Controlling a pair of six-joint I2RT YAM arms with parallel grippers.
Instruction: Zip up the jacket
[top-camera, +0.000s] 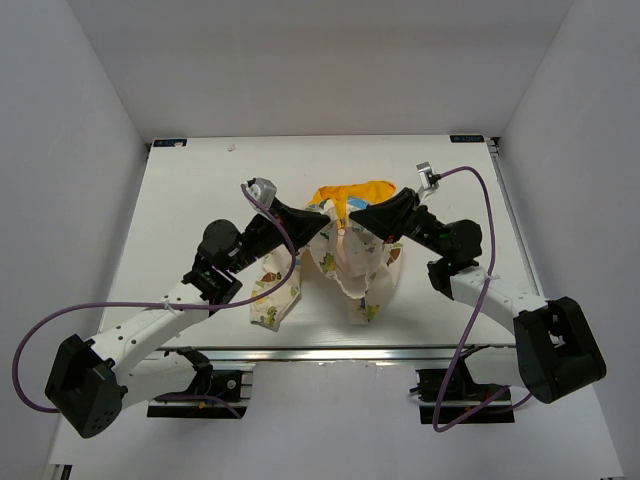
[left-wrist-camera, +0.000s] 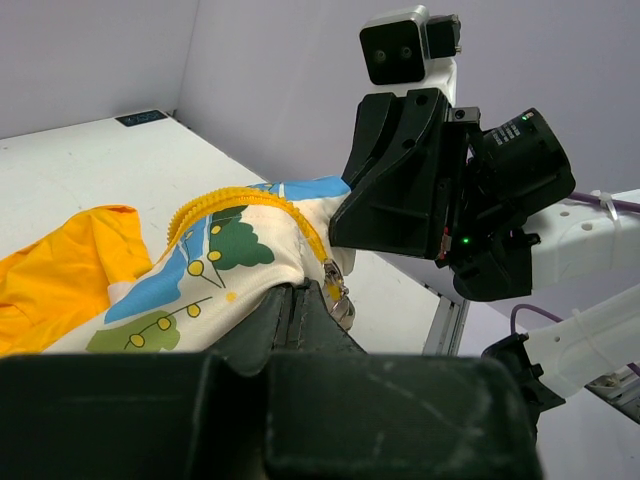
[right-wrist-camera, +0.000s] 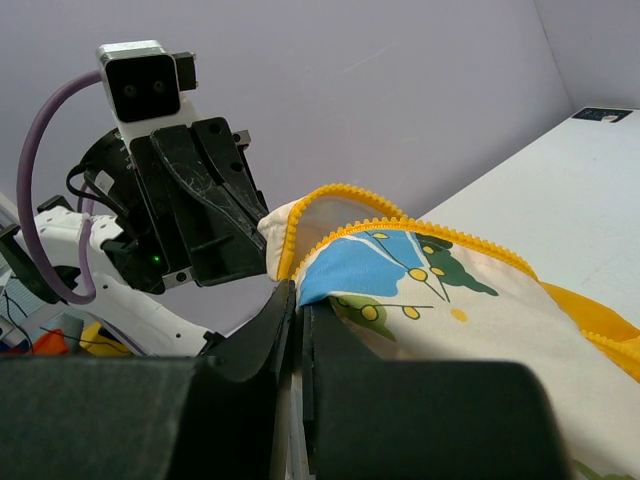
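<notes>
The jacket (top-camera: 350, 265) is cream with cartoon prints and is held up above the table by both grippers, its orange hood (top-camera: 350, 192) at the far side. Both grippers meet over its upper front. My left gripper (top-camera: 325, 222) is shut on the fabric edge; in the left wrist view its tips (left-wrist-camera: 295, 290) pinch printed cloth (left-wrist-camera: 230, 260) beside a metal zipper slider (left-wrist-camera: 340, 300) and yellow zipper teeth (left-wrist-camera: 215, 200). My right gripper (top-camera: 357, 215) is shut on the facing edge; in the right wrist view its tips (right-wrist-camera: 298, 290) clamp the cloth (right-wrist-camera: 430, 290) under the yellow teeth (right-wrist-camera: 350, 190).
The white table (top-camera: 200, 200) is walled at the back and both sides. Two jacket sleeves (top-camera: 275, 300) (top-camera: 368, 300) trail toward the front rail (top-camera: 330, 352). Purple cables loop off each arm. The two gripper bodies stand very close to each other.
</notes>
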